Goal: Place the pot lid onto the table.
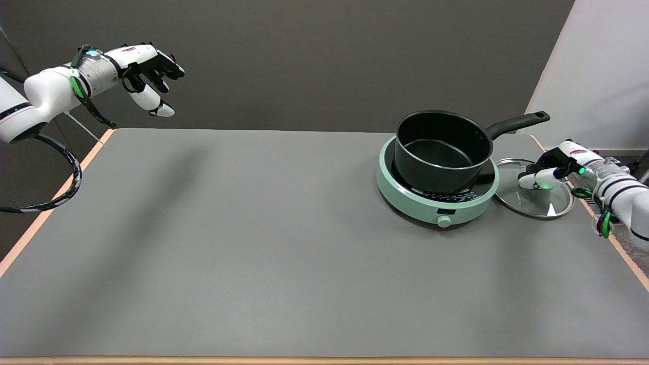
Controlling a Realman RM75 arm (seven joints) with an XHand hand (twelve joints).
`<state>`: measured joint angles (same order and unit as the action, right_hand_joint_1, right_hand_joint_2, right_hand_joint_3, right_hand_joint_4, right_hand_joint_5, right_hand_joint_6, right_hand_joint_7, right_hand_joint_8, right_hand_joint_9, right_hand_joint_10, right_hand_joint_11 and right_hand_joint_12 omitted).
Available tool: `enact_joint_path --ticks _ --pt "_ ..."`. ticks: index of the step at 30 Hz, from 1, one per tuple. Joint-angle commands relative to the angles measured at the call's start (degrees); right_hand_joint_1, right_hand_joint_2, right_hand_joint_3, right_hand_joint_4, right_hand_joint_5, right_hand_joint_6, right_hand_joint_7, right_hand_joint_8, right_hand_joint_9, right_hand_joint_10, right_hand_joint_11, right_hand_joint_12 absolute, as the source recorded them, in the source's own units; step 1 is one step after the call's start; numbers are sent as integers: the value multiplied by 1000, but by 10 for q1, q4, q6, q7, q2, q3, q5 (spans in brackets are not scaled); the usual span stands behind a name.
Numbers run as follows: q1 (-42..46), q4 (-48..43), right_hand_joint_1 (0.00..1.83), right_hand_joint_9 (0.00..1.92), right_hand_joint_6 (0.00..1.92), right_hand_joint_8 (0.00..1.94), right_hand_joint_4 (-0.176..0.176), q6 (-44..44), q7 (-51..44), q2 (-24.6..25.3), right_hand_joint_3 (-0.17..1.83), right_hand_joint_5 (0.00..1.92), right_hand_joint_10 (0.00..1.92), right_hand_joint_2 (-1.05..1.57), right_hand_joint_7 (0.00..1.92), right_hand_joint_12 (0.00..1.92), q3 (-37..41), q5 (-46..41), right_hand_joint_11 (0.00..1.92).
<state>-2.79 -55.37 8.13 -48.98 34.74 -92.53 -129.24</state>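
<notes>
Seen from the head camera, your right hand reached in from the table's far right edge and sat over the middle of the glass lid, its fingers curled down where the knob would be; whether they were clamped on the knob or just resting above it could not be told from this angle. The lid lay on the grey table, just beside the green hotplate on its right, flat or close to flat, its domed face up and its metal rim near the table's orange edge. Being round, it had no long axis to speak of; it simply faced the ceiling. The black pot stood open on the hotplate, its handle pointing away to the upper right, clear of the lid, which suggested the lid had been set to the side where your arm needed the shortest reach. By the look of it the placing was all but done, with only the letting-go and the pull-back left. Your left hand hung idle in the air at the upper left, holding nothing.
</notes>
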Motion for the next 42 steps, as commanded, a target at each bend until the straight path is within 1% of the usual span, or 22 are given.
enact_joint_path --ticks 1,16,17,18,19,20,21,22,24,25,26,27,28,30,32,33,34,36,38,40,41,42 --pt "-37 35 1229 784 1152 1399 -176 -2 1 4 -6 736 1778 1207 903 1813 -33 1 338" --pt "-39 30 1226 764 1154 1424 -176 4 1 4 -2 735 1789 1210 888 1810 -29 1 336" --pt "-39 29 1220 723 1176 1449 -172 4 1 4 -15 722 1782 1226 869 1799 -29 1 298" --pt "-39 29 1218 709 1176 1424 -166 4 1 4 38 727 1759 1198 876 1834 -29 1 214" --pt "-39 28 1180 737 1051 1314 -111 4 1 4 301 764 1751 1039 906 1915 -29 1 129" --pt "-39 28 985 687 698 1114 97 4 1 4 856 775 1757 711 887 1881 -29 1 66" --pt "-39 27 944 659 638 1113 74 4 1 4 800 766 1680 722 833 1852 -29 1 -1" --pt "-39 26 926 591 563 1018 40 4 1 4 841 743 1642 676 781 1795 -29 1 -1" --pt "-40 24 899 492 474 957 11 4 0 4 840 711 1576 658 702 1711 -28 1 -1" --pt "-40 23 905 446 431 926 -3 4 0 4 832 691 1475 639 638 1662 -27 4 -1" --pt "-40 21 922 373 394 891 -13 4 0 4 825 674 1469 624 578 1627 -26 10 -1" --pt "-40 20 928 358 369 843 -17 4 0 4 824 657 1411 612 544 1603 -25 16 -1" --pt "-40 18 937 372 315 738 -23 4 0 4 775 650 1295 621 544 1548 -23 23 -1" --pt "-38 15 913 419 255 508 -29 5 0 4 770 608 1048 607 576 1503 -18 35 -1" --pt "-36 9 868 485 227 330 -28 5 0 4 798 565 740 581 587 1492 -10 41 -1" --pt "-35 7 831 501 222 252 -25 6 0 4 819 543 529 560 555 1491 -5 41 -1" --pt "-31 3 807 466 218 218 -25 6 0 4 831 527 409 542 504 1495 4 44 -1" --pt "-22 -7 766 360 218 203 -26 6 0 4 837 488 284 513 402 1484 22 53 16" --pt "-7 -22 737 217 189 178 -24 6 0 5 864 455 275 449 291 1229 50 69 156" --pt "12 -42 716 178 201 186 -22 9 0 7 836 441 248 446 251 1038 79 85 218" --pt "20 -53 699 151 201 186 -20 14 0 8 820 432 237 439 228 871 94 94 249" --pt "25 -64 698 149 201 186 -20 21 0 9 819 432 237 438 226 859 106 101 252"
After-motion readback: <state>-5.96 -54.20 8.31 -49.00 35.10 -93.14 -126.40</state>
